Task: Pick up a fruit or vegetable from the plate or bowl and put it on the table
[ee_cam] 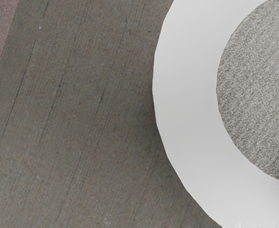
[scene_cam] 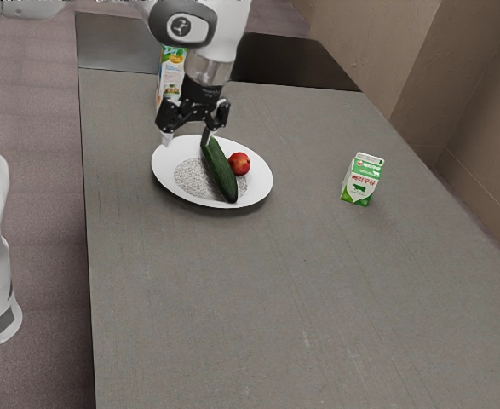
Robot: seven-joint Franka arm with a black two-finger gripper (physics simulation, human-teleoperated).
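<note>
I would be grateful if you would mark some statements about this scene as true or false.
1. The cucumber lies on the plate. True.
2. The red fruit lies on the bare table. False: the red fruit is on the plate, beside the cucumber.
3. The gripper is shut on the red fruit. False: the gripper is open and holds nothing.
4. The small green-and-white carton stands upright on the table. True.
5. The plate's rim is white. True.

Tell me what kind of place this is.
Probably a simulated robot test bench rather than a real kitchen: a bare grey table, a robot arm over a plate holding a cucumber, and a milk carton.
</note>
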